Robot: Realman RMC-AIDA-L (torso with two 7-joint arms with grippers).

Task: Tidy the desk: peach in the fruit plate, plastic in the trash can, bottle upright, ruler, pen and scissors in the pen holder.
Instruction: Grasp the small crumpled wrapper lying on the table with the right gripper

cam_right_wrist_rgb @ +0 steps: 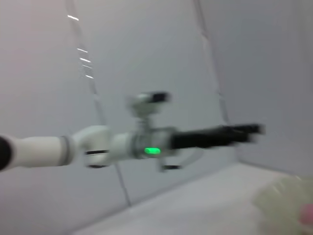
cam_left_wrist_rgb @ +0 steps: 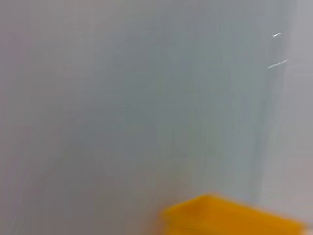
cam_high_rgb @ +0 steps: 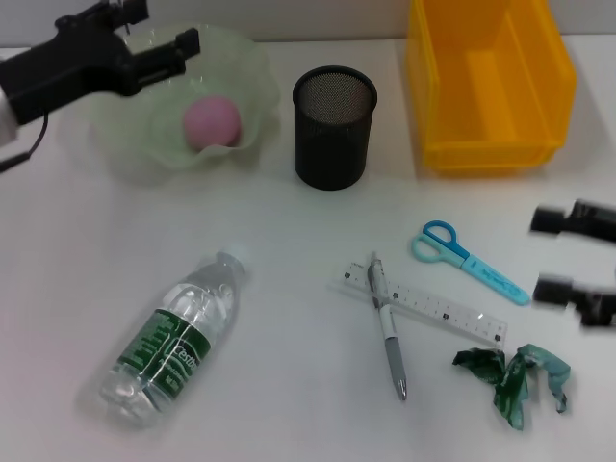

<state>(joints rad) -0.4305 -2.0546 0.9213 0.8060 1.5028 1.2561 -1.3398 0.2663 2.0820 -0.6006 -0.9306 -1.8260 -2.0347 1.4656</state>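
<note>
White table [cam_high_rgb: 289, 385] fills the head view, grey wall behind. Left end effector [cam_high_rgb: 164, 34] hangs over the pale green fruit plate [cam_high_rgb: 125, 159], fingers spread, nothing between them. Peach [cam_high_rgb: 212, 122], pink, sits inside the plate. Black mesh pen holder [cam_high_rgb: 333, 125] stands just beside the plate, yellow bin [cam_high_rgb: 491, 87] further to the robot's right, top cut off by the frame edge. Bottle [cam_high_rgb: 178, 337] lies on its side near the front. Pen [cam_high_rgb: 388, 327] lies across the clear ruler [cam_high_rgb: 423, 303]; blue scissors [cam_high_rgb: 469, 260] near them. Crumpled green plastic [cam_high_rgb: 515, 380] just beside the ruler's end. Right end effector [cam_high_rgb: 563, 255] only partly in frame at the right edge, blurred, fingers apart, holding nothing.

Left wrist view: just blurred wall and a corner of the bin [cam_left_wrist_rgb: 230, 218]. Right wrist view alone shows the left arm [cam_right_wrist_rgb: 112, 144] side-on with a green light, plus a blurred plate edge [cam_right_wrist_rgb: 283, 200] with a sliver of pink at the corner.
</note>
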